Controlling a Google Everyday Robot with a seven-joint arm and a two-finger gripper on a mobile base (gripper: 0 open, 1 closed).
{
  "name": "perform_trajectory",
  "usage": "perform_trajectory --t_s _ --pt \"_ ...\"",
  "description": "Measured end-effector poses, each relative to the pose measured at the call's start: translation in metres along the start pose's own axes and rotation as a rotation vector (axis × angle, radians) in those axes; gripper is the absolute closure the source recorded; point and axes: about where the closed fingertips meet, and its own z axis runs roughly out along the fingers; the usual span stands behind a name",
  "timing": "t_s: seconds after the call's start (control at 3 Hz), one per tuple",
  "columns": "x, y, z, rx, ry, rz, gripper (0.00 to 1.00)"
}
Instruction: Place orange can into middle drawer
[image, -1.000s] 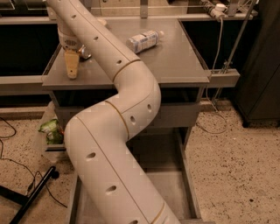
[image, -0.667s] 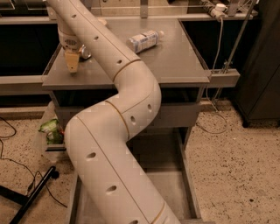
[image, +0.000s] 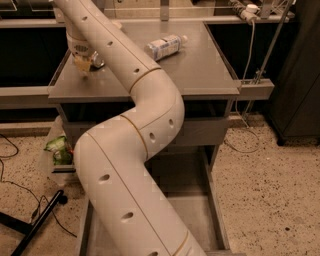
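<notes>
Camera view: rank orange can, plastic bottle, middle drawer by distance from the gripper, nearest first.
Gripper: over the tabletop's left side.
1. Orange can, right beside it.
2. Plastic bottle, lying farther right.
3. Middle drawer, open below.

the orange can (image: 97, 61) sits on the tabletop near the middle of its left side, mostly hidden, just a shiny bit peeking out; can't tell if it's upright; the gripper (image: 82, 63) is right up against it on the left; the middle drawer (image: 199, 220) is pulled open down low, grey flat floor, low side walls, nothing visible inside
</notes>
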Motion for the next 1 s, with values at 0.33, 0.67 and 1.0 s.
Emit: perform_trajectory --t_s 0.33,0.67,1.0 --pt "-0.001 0.001 -0.007 0.000 0.000 0.000 1.00" --pt "-0.002 0.001 -0.010 0.001 0.000 0.000 1.00" --pt "0.017 0.005 -0.022 -0.015 0.011 0.056 1.00"
